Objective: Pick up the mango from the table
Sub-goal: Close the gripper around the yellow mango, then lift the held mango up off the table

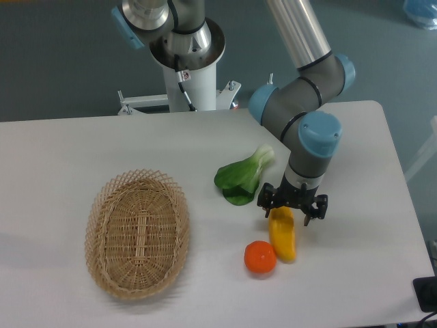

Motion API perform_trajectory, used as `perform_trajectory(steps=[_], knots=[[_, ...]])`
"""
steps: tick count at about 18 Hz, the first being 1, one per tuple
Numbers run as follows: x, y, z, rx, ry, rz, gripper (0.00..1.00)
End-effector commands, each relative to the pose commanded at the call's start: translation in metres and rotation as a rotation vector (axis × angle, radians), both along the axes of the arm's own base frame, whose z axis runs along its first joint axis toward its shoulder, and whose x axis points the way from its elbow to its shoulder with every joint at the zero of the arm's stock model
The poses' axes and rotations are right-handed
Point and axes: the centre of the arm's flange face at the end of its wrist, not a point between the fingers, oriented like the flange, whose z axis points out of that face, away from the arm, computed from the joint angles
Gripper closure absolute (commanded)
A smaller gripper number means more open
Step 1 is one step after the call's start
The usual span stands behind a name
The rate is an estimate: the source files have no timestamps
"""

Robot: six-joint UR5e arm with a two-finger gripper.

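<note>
White table (102,147) fills most of the view, grey floor behind, arm base mounted at the far edge. On it: wicker basket (137,232) at left, empty as far as visible; bok choy (243,177) near centre; orange (260,257) toward the front; mango (283,234) lying flat just beside the orange on its right, the two touching or nearly so, long axis running roughly front to back. Sweet potato not visible, probably hidden by the arm, can't confirm. Gripper (292,208) sits over the far end of the mango, pointing down, fingers spread apart with one on each side of that end. Jaws open, nothing held; whether the pads already touch the fruit can't be told from this angle. Mango rests on the table, not lifted. Progress estimate: approach and alignment look done, grasp not made, lift not made. Left to do: possibly drop a little lower, close on the mango, raise it clear. Grip looks set on the end instead of the middle, so the fruit may tip or pivot when raised. Orange close by could get nudged if the mango swings. Bok choy sits just beside the left finger, apart from it as far as I can judge.
</note>
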Motion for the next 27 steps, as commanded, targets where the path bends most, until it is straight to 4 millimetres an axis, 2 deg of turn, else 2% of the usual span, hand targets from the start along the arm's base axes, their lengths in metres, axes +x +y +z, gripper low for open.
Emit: perform_trajectory(steps=[3, 5, 7, 10, 17, 20, 24, 27], knots=[[0.000, 0.003, -0.001, 0.008, 0.008, 0.024, 0.00], [0.001, 0.008, -0.004, 0.016, 0.018, 0.039, 0.08], [0.000, 0.010, -0.003, 0.018, 0.019, 0.045, 0.11], [0.000, 0.010, -0.002, 0.019, 0.021, 0.044, 0.24], [0.000, 0.010, 0.001, 0.020, 0.029, 0.033, 0.41], [-0.002, 0.010, 0.006, 0.024, 0.039, 0.034, 0.43], [-0.014, 0.005, 0.029, -0.029, 0.125, 0.040, 0.45], [-0.019, -0.003, 0.068, -0.031, 0.197, 0.001, 0.45]])
